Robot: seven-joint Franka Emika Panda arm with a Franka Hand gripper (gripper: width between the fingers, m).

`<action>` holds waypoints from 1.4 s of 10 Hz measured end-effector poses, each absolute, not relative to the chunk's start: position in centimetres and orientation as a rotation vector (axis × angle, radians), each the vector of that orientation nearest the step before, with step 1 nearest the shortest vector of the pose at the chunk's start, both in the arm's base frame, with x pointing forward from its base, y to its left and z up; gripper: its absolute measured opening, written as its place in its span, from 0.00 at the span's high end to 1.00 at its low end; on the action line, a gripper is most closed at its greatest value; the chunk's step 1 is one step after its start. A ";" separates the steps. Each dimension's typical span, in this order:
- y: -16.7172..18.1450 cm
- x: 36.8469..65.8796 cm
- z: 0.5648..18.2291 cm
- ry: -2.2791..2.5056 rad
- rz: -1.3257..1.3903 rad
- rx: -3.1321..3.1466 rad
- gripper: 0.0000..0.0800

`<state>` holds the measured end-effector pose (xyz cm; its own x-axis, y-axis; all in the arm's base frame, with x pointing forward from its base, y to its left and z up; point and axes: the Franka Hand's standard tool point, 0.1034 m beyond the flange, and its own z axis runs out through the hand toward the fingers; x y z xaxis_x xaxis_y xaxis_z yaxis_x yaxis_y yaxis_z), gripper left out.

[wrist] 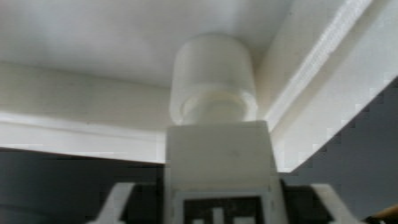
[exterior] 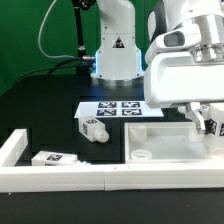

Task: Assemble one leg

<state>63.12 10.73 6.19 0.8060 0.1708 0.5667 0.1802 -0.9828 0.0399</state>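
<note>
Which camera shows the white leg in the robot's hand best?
The wrist view: the white leg fills its middle, rounded shaft and squared end clear. The exterior view shows only a tagged bit of it under the hand.

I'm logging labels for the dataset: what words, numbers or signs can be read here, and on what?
No words or numbers can be read.
Triangular warning sign on the arm's base: symbol too small to read.
Marker board and the leg beside it: black-and-white tags only, no text.
</note>
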 end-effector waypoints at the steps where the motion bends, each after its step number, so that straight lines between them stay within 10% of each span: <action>1: 10.7 63.1 6.2 -0.291 -0.929 -2.971 0.43; 2: 10.7 63.1 6.2 -0.293 -0.929 -2.971 0.25; 5: 11.4 63.5 7.9 -0.276 -0.815 -2.993 0.19; 13: 11.4 64.7 7.7 -0.085 0.009 -3.114 0.19; 14: 11.3 64.6 7.7 -0.058 0.010 -3.115 0.34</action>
